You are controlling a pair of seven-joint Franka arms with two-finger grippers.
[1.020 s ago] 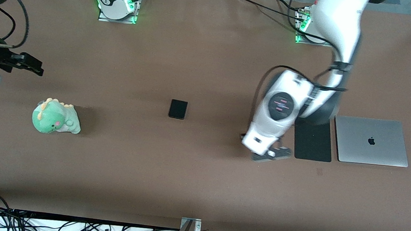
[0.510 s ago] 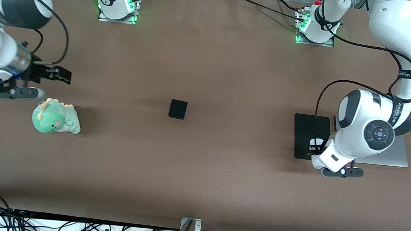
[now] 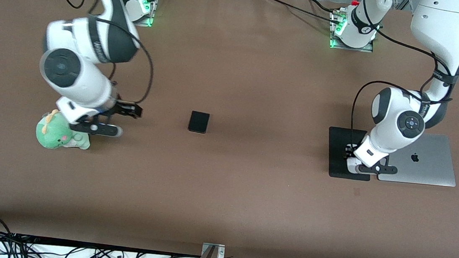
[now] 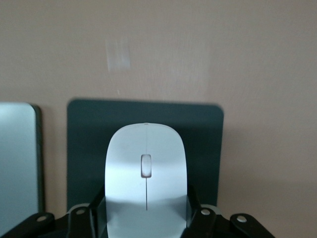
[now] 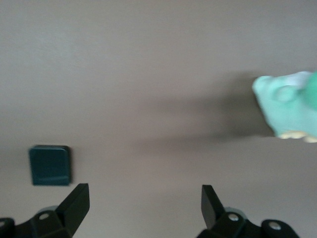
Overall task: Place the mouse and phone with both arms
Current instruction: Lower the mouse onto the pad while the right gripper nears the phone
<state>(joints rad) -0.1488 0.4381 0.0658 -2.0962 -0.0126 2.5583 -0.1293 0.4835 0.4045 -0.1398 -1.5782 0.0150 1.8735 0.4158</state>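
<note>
We note the left gripper (image 3: 353, 160) has swung back over the pad (image 3: 340, 139) beside the laptop (image 3: 428, 165), jaws clamped on the mouse (image 4: 146, 173): release looks close. Right gripper (image 3: 128, 111), jaws wide, has moved toward the phone (image 3: 198, 122), past the plush (image 3: 58, 135).

White mouse (image 4: 146, 178), black phone (image 3: 198, 122), green plush dinosaur (image 3: 60, 134).

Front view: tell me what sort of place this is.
Probably a robotics lab: two arms bolted to a brown table, loose cables along its edge, and test props laid out, a laptop, a phone, a plush toy.
</note>
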